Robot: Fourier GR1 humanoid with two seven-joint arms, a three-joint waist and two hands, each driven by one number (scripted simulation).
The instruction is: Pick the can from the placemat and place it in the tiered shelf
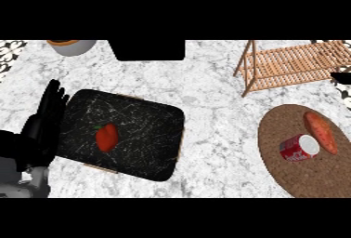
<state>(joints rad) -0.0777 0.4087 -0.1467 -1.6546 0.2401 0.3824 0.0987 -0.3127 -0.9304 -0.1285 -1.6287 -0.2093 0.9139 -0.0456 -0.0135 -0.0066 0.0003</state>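
— So, where is the can sitting right now?

— You're looking at a red and white drink can (299, 148) standing upright on the round brown woven placemat (288, 174) at the right of the white marbled counter (212, 93). A long orange sweet potato (321, 132) is lying on the same mat, just beside the can and touching it or nearly so.

— And the shelf?

— The slatted wooden tiered shelf (291, 65) is standing at the upper right, apart from the placemat, with bare counter lying between them.

— What are your hands doing?

— Your left hand (47, 116) is showing at the left edge, black fingers straight and pointing up, holding nothing, resting beside a black marbled tray (147, 139) that is carrying a red pepper (106, 137). Your right hand is just showing at the right edge.

— Anything else?

— A grey round pot (72, 46) is sitting at the top left, cut off by the edge.
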